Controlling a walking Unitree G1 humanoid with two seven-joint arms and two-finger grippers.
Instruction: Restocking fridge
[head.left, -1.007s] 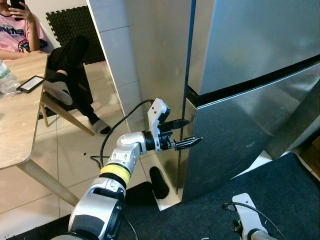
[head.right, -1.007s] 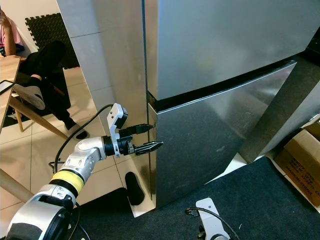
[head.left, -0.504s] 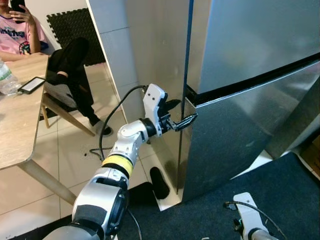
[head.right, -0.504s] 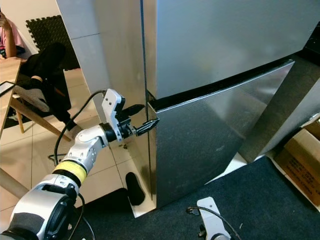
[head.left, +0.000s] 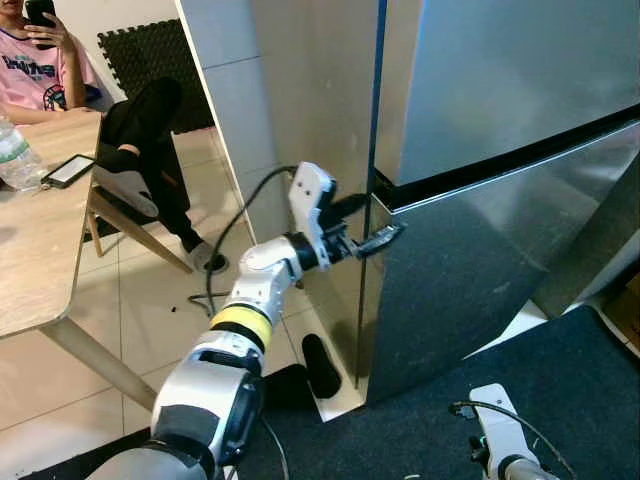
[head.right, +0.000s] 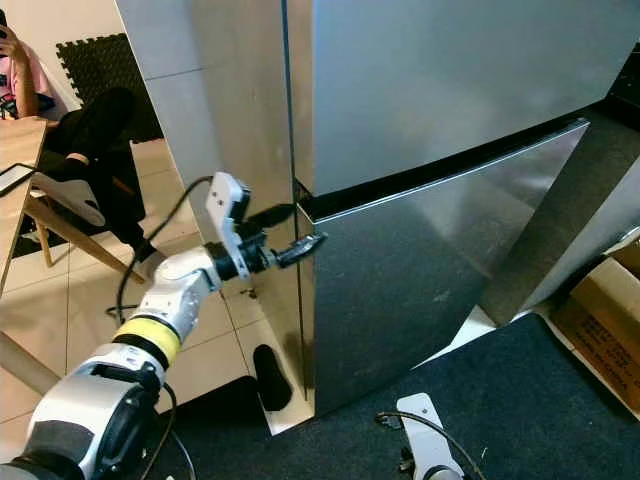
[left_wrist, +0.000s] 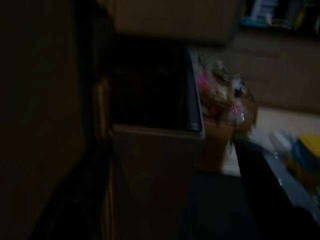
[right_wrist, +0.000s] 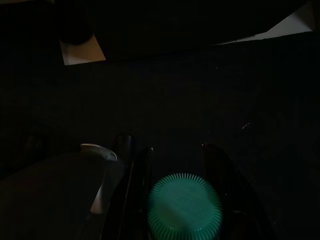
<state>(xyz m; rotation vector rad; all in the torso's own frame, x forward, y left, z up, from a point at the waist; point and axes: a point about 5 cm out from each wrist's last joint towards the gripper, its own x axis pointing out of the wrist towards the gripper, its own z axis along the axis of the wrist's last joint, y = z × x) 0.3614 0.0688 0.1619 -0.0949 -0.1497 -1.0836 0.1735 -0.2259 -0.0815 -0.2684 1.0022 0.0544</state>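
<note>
At fridge door seam, 9 o'clock edge | left gripper spread wide, straddling the gap | right gripper clasps green-capped bottle | risk, judged: fingers slip off smooth steel, door stays shut.

Fridge ahead right, table left, seated person behind table.

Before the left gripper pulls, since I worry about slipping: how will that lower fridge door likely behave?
The lower fridge door is large, rigid steel, so probably heavy. Its smooth face looks slippery, so the left gripper at its top corner, fingers apart, may slide off.
</note>
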